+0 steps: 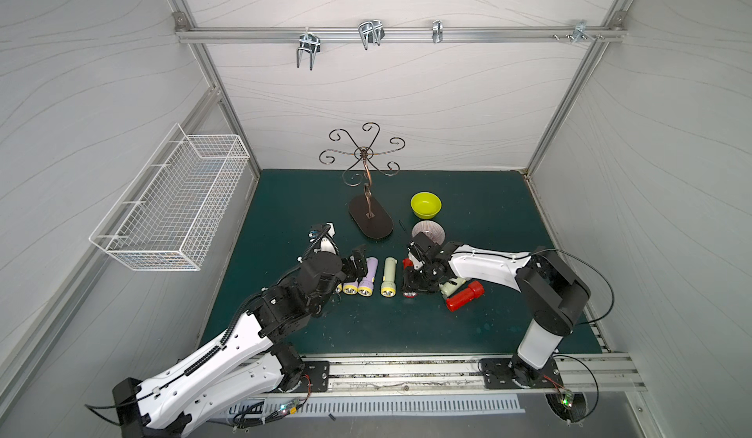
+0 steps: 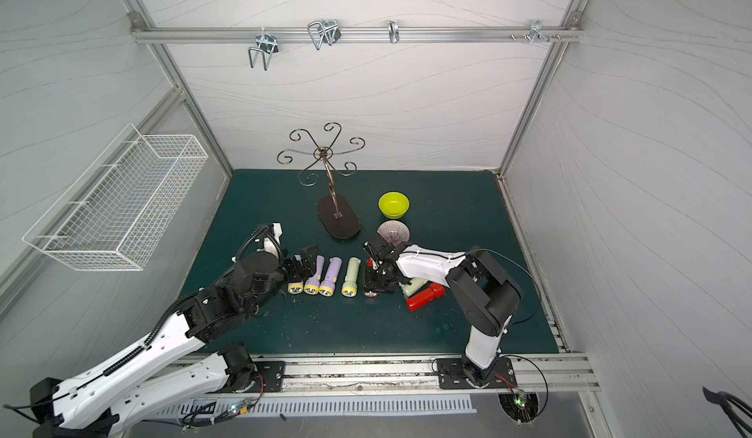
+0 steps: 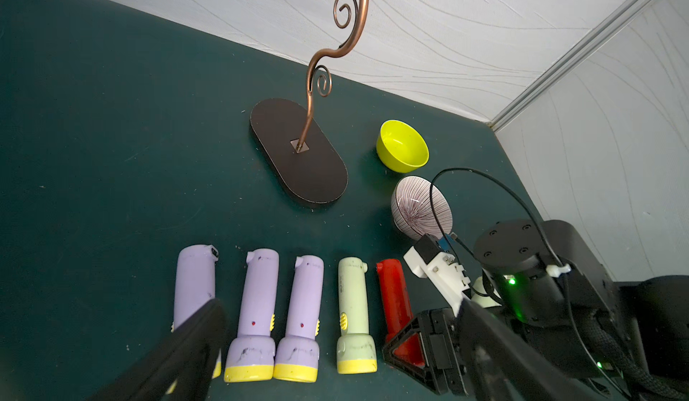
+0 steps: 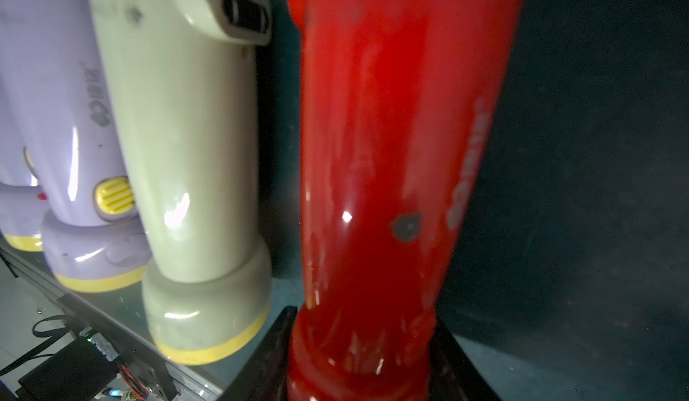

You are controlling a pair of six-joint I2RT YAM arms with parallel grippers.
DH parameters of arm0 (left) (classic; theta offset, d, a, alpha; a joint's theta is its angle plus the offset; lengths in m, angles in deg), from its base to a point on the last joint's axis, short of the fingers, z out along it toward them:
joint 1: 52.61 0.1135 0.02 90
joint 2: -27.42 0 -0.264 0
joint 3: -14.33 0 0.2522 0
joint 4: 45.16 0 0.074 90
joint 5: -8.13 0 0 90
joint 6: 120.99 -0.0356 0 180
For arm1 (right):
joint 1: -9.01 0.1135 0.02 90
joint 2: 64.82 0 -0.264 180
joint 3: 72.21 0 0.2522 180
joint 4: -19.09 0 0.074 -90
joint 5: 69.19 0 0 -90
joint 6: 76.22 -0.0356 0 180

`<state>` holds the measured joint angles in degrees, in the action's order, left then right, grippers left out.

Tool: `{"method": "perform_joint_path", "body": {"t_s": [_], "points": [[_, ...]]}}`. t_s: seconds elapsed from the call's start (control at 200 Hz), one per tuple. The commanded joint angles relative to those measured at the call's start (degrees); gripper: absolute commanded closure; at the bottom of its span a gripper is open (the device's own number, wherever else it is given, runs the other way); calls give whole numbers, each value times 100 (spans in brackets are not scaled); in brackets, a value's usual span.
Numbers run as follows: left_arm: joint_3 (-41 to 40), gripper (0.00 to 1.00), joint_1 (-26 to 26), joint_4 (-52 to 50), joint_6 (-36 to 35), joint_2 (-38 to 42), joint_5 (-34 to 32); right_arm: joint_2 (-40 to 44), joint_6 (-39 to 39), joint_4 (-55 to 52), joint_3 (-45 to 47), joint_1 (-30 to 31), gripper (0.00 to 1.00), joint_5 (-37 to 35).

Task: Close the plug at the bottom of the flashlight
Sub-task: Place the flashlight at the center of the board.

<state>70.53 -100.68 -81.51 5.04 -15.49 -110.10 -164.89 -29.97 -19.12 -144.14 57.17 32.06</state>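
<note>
Flashlight [image 4: 402,157] (red) in right end effector [image 4: 361,358]

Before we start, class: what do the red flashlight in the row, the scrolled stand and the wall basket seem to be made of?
Red flashlight: likely glossy moulded plastic, given sharp highlights and fine scuffs.
Scrolled stand: probably metal rod, coppery sheen; its dark oval base looks matte, material unclear.
Wall basket: thin wire grid, seemingly white-coated.
</note>
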Motion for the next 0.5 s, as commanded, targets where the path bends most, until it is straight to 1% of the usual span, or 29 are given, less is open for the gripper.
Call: {"method": "perform_joint_path", "body": {"t_s": [0.0, 0.07, 0.19, 0.335, 0.495], "points": [[-32, 0, -6, 20, -79, 196, -245, -210, -81, -25, -28, -47, 51, 10], [-61, 0, 0, 8, -70, 279, -245, -214, -99, -21, -2, -51, 41, 11], [-69, 0, -1, -25, -87, 353, -240, -209, -173, 24, 82, -52, 34, 27], [-93, 0, -1, -62, -59, 404, -216, -124, -171, 2, 111, -49, 33, 1], [-83, 0, -5, -58, -95, 377, -244, 234, -80, -192, 65, -52, 31, -118]]}}
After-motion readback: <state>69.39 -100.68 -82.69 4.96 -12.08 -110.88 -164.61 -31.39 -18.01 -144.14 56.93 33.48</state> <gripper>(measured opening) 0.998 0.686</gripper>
